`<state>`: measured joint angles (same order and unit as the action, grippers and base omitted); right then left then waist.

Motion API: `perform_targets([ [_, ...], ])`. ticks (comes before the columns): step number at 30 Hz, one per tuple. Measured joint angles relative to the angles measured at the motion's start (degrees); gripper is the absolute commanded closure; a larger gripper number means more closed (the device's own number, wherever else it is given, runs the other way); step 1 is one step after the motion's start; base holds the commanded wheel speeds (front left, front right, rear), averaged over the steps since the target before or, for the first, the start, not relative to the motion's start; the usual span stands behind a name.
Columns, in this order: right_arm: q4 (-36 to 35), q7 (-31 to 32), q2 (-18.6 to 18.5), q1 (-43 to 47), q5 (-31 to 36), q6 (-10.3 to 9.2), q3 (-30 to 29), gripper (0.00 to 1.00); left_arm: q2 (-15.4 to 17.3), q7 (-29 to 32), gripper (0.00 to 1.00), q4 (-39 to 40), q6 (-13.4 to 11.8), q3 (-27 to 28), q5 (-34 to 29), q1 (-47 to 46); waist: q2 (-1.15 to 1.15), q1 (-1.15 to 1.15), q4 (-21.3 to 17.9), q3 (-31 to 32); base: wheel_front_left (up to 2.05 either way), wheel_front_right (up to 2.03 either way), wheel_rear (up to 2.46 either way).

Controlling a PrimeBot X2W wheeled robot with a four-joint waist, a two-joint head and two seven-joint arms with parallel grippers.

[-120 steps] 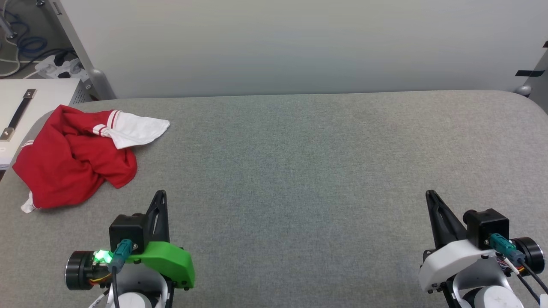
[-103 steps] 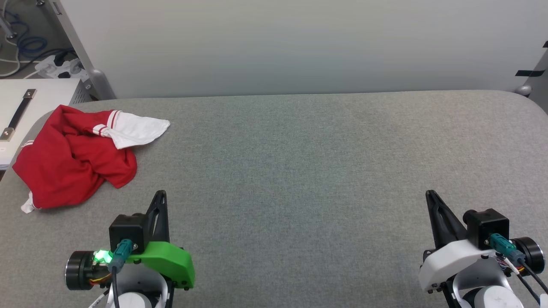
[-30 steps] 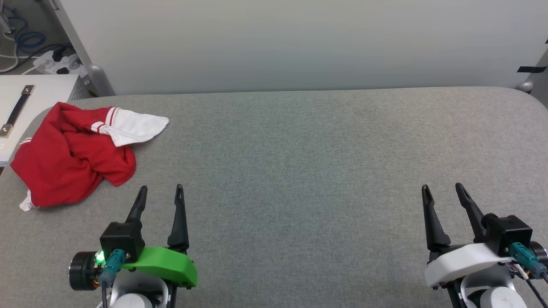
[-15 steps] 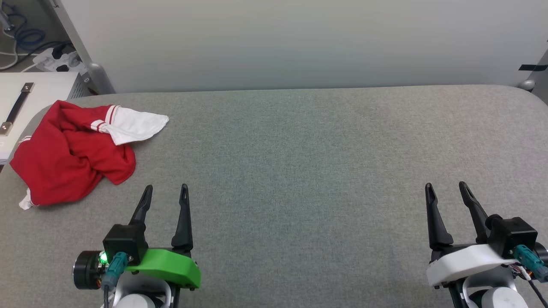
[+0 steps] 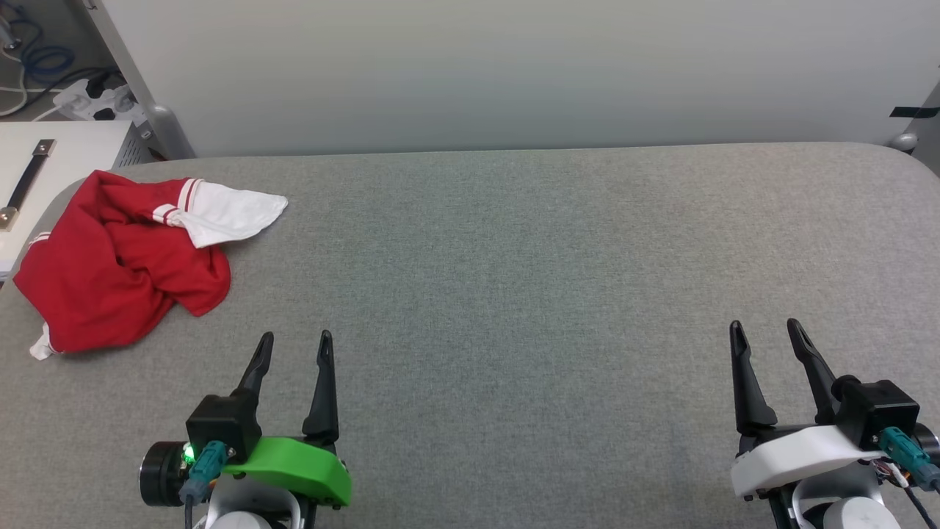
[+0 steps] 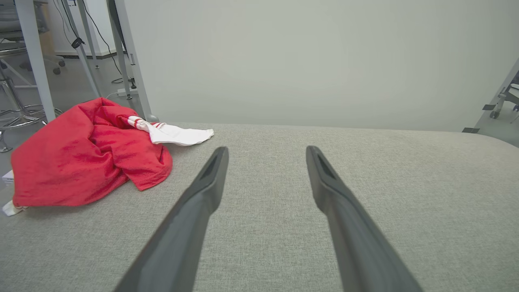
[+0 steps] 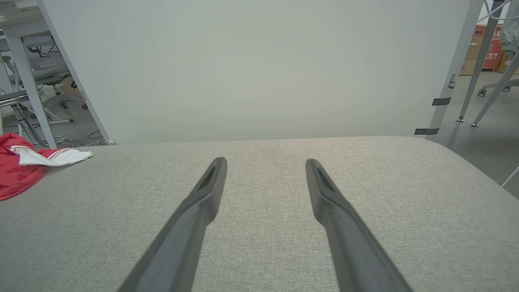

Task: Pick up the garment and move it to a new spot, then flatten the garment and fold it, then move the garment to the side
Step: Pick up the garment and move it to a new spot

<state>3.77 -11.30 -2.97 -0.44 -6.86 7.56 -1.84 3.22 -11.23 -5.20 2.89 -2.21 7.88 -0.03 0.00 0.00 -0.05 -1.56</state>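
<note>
Against four seconds back: black two-fingered left gripper [image 5: 295, 336] with green shell rolled from edge-on to flat, both fingers on show, spread wide, gripping nothing. Same for black two-fingered right gripper [image 5: 764, 325] with white shell: spread, gripping nothing. Against half a second back: left gripper lower and a touch rightward in head view, right gripper barely changed. Whole head picture shifted slightly, so camera move, not things.

Crumpled red soft-fabric T-shirt [image 5: 117, 286] with white short sleeve [image 5: 235, 213] and red-and-white striped trim unmoved: heaped at far left corner of table, one side at the left rim, sleeve spread toward centre. Well apart from both grippers, nearer the left one.

Left wrist view: left gripper [image 6: 266, 151] fingers parted over grey cloth, T-shirt [image 6: 77, 162] ahead and to the left. Right wrist view: right gripper [image 7: 266, 161] parted likewise, T-shirt [image 7: 14, 176] at far left edge.

Surface: wide table [image 5: 514, 257] covered in grey woven fabric, corners rounded. Behind it: plain pale wall panel [image 5: 477, 73], grey metal frame post [image 5: 163, 131] at its left end. Left of table: white cabinet [image 5: 81, 147] with black strap handle, white power strip [image 5: 73, 103] and blue cables on floor. Far right: strip of black tape [image 5: 910, 112] on a grey post.
</note>
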Motion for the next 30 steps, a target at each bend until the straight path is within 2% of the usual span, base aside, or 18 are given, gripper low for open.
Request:
perform_targets([
  [15,0.90,-1.79,0.00,-0.03,-0.49,0.00,0.10,0.00,-0.01,-1.86,0.00,-0.86,0.65,-0.42,1.15,-0.02,0.00,0.00,1.47,-0.60,0.00,0.00,0.00],
  [22,1.23,-2.59,0.02,-0.02,-1.01,0.00,0.80,0.00,-0.02,-2.46,0.00,-1.20,0.73,-0.05,1.25,-0.02,0.00,0.00,4.27,-0.76,0.00,0.00,0.00],
  [30,1.56,-3.18,0.11,0.01,-1.69,-0.01,2.34,0.00,-0.04,-3.43,0.00,-1.26,0.86,0.10,1.26,0.00,0.00,0.00,9.25,-0.51,0.00,0.00,0.00],
])
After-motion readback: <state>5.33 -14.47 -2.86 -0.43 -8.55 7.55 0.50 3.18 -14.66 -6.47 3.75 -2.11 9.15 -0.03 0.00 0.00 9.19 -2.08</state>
